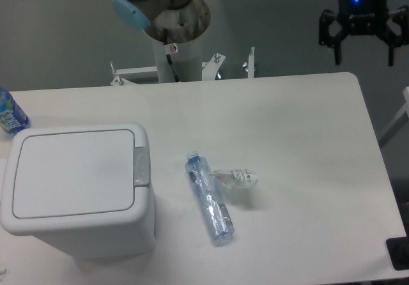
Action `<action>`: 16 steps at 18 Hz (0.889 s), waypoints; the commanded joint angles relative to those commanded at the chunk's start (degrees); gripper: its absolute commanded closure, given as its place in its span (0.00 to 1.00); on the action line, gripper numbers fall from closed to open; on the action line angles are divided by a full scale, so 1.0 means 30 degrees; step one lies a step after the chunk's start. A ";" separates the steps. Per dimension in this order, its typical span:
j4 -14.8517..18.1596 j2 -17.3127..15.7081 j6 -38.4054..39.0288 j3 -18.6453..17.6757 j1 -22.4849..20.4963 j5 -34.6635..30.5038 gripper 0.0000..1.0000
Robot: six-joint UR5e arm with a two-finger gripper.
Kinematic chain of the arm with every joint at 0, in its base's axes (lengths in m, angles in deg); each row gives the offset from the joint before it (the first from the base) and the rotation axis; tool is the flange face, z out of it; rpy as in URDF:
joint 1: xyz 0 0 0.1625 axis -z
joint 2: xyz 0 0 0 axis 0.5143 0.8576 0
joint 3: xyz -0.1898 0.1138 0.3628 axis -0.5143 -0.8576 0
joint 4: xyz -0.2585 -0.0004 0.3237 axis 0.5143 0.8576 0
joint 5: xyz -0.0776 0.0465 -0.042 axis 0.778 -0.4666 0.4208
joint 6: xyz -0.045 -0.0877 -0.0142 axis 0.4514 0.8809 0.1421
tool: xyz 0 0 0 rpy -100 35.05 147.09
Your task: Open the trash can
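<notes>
We find the task not yet begun. The trash can (77, 192) sits on the bench (300, 138) with its flat lid (73, 172) down and flush; the grey push-button (142, 166) on its near-side edge looks untouched. All of the work remains: reaching the bin, pressing the button, letting the lid swing up.

The end effector (364, 58) hangs high at the far edge of the bench, fingers spread apart, gripping nothing. From it the trash can lies well away, across the bench to the lower left in this view.

Contents of the bin: hidden, lid closed, we cannot tell.

Between the end effector and the bin, a clear plastic bottle (209, 199) lies on its side, apparently empty, a crumpled wrapper (238, 177) just beside it. Beyond the bin, furthest from the end effector, part of a blue-labelled bottle (9, 114) shows at the frame edge.
</notes>
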 joint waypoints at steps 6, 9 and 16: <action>0.0029 -0.0029 0.0058 0.0000 0.0000 0.1167 0.00; 0.0059 -0.0029 0.0669 0.0000 0.0029 0.1377 0.00; 0.0059 0.0380 0.9186 0.0965 0.1784 0.2952 0.00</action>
